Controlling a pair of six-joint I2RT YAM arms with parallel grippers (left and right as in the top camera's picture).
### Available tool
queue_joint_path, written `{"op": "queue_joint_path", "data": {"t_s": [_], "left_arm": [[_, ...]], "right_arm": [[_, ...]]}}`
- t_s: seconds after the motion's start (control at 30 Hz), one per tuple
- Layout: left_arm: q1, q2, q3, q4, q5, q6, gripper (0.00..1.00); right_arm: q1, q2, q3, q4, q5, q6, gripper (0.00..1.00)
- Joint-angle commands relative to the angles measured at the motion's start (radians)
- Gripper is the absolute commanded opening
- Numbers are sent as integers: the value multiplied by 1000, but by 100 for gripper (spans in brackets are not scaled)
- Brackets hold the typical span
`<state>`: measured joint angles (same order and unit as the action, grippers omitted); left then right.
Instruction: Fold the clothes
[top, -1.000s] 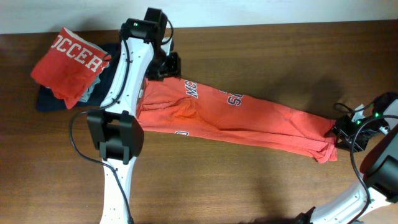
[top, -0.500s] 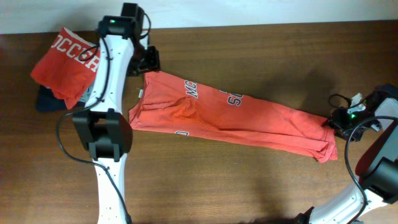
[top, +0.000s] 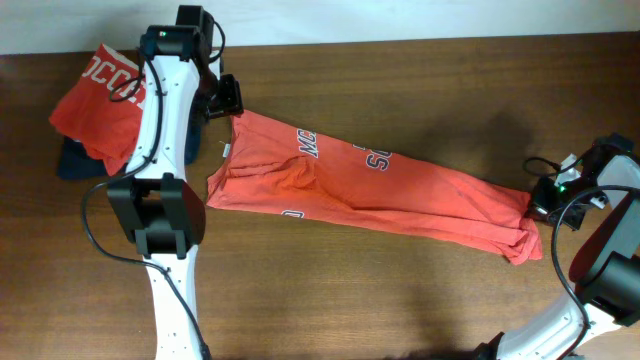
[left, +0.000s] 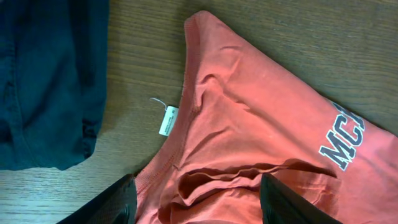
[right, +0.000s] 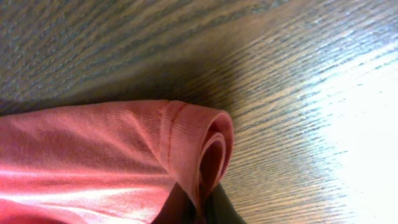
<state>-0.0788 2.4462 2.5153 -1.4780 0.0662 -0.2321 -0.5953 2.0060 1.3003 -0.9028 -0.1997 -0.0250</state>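
Observation:
The clothes, a coral-red T-shirt (top: 400, 195) with block lettering, lie stretched in a long band across the wooden table. My left gripper (top: 228, 100) hovers over the collar end, open, its black fingers (left: 118, 202) standing either side of the rumpled neckline (left: 211, 180) without gripping it. In the left wrist view the gripper (left: 198, 193) has only loose cloth between its jaws. At the far right, my right gripper (top: 542, 203) is shut on the rolled hem (right: 205, 143) of the shirt. The right wrist view shows the gripper (right: 198, 210) pinching that fold.
A folded red shirt (top: 100, 100) with white lettering rests on a dark navy garment (top: 72, 160) at the back left, close to the left arm. A white label (left: 168, 120) sticks out at the collar. The navy cloth (left: 50, 81) fills the left of the left wrist view.
The left arm has swung left and toward the back edge, off the shirt's shoulder. The right gripper has closed on the hem at the right end.

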Motion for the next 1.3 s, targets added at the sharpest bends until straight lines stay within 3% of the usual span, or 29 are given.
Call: {"op": "queue_joint_path", "data": {"t_s": [0.0,0.33,0.6,0.77,1.0,1.27], "left_arm": [[3,-6,12,-4,-23,1,63],[3,-6,12,-15,-48,1,63],[3,-6,12,-16,-49,2,63],[5,-6,12,-25,-84,2,63],[6,-6,12,-16,-123,1,63],[6,-6,12,0,-122,1,63]], "right_arm": [[-1,52,-35,19,55,6,4],[-159,52,238,-135,101,2,4],[-190,52,370,-182,57,-27,4],[-187,52,509,-322,-11,-15,4],[-118,52,728,-563,-24,43,4],[69,52,791,-654,-21,138,4]]}}
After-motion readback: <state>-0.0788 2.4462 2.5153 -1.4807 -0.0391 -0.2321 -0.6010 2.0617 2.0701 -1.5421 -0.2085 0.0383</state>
